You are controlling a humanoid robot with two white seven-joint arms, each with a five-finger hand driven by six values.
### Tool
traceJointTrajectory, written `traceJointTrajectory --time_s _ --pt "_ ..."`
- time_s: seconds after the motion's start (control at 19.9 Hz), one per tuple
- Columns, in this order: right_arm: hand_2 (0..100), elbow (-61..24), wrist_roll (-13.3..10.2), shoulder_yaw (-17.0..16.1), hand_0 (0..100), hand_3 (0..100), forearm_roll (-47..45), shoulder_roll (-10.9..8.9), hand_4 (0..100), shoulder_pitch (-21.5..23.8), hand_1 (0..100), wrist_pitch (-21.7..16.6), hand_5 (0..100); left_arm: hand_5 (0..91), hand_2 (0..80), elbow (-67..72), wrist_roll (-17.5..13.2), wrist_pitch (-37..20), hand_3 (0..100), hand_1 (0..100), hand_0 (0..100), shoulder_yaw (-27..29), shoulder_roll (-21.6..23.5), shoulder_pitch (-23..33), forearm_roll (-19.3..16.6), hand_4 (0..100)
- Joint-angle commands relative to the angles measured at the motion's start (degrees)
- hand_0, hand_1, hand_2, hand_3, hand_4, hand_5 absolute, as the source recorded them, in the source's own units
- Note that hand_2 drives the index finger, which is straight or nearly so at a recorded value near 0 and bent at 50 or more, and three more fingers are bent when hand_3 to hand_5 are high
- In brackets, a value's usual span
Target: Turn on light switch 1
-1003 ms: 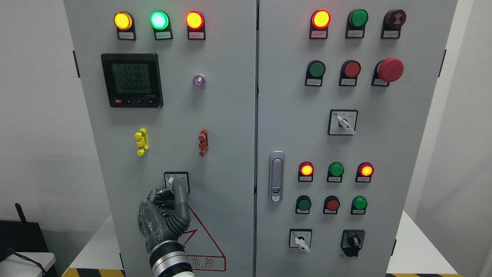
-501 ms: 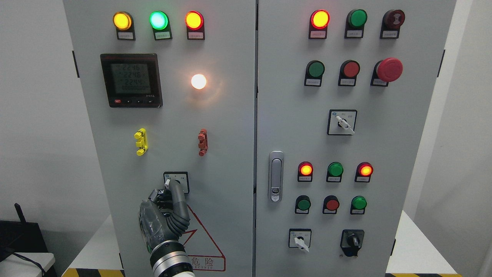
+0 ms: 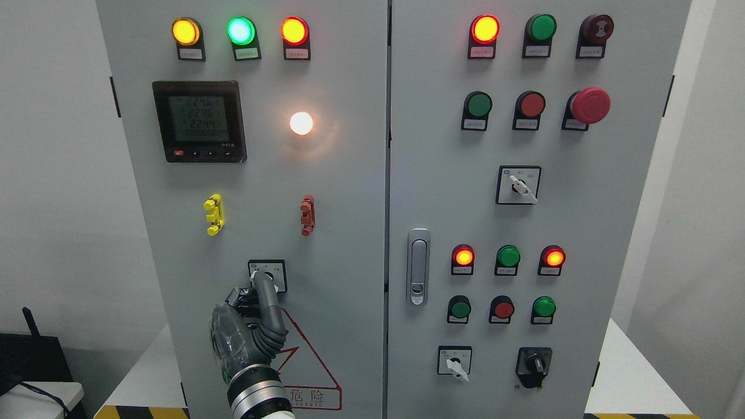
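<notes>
Far left: plain white wall, a dark device with a short aerial (image 3: 32, 349) low in the corner.

On the left door of the tall grey metal cabinet (image 3: 349, 192): top row of round pilot lamps lit, yellow (image 3: 185, 31), green (image 3: 241, 30) and red (image 3: 294, 30). Below, black square meter with a grey digital display (image 3: 199, 121), digits too blurred to read with confidence. Just right of the meter, small round white lamp (image 3: 301, 123) glowing brightly, a warm halo spilling onto the door. Lower, a yellow plastic clip (image 3: 213, 214) and a red plastic clip (image 3: 308, 215), well apart.

Near the bottom of that door, small black-framed white rotary switch (image 3: 268, 274), above the red warning triangle (image 3: 305, 366). Left hand (image 3: 247, 331), grey and segmented, rising from the bottom edge left of middle, one long finger (image 3: 266, 291) extended up with its tip touching the white knob; remaining fingers curled into the palm, holding nothing.

Judged from the lit white lamp: switching appears done, assuming that lamp answers to this switch. Left to do, seemingly, only lifting the finger clear and lowering the arm. Knob position itself hidden behind the fingertip.

Right door: more lamps, push buttons, a red mushroom stop button (image 3: 590, 105), a silver door handle (image 3: 418, 266). Right hand nowhere in sight.
</notes>
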Motion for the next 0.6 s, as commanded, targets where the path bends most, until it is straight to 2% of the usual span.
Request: traceJointTrajectory --time_s 0.0,0.2,0.55 --pt "0 0.03 -0.05 0.0 12 0 -0.97 0.0 0 0.0 39 -0.01 0 68.7 62.6 -0.08 0.12 0.01 70 28 20 -0.04 -0.01 0.0 0.0 75" --pt "0 0.03 -0.05 0.0 12 0 -0.97 0.0 0 0.0 39 -0.01 0 68.6 62.7 -0.17 0.12 0.01 70 33 7 0.05 -0.01 0.09 -0.09 75" --pt "0 0.03 -0.05 0.0 12 0 -1.05 0.0 0 0.0 39 -0.01 0 68.6 63.7 -0.7 -0.14 -0.17 71 34 5 0.22 -0.18 0.88 -0.09 75"
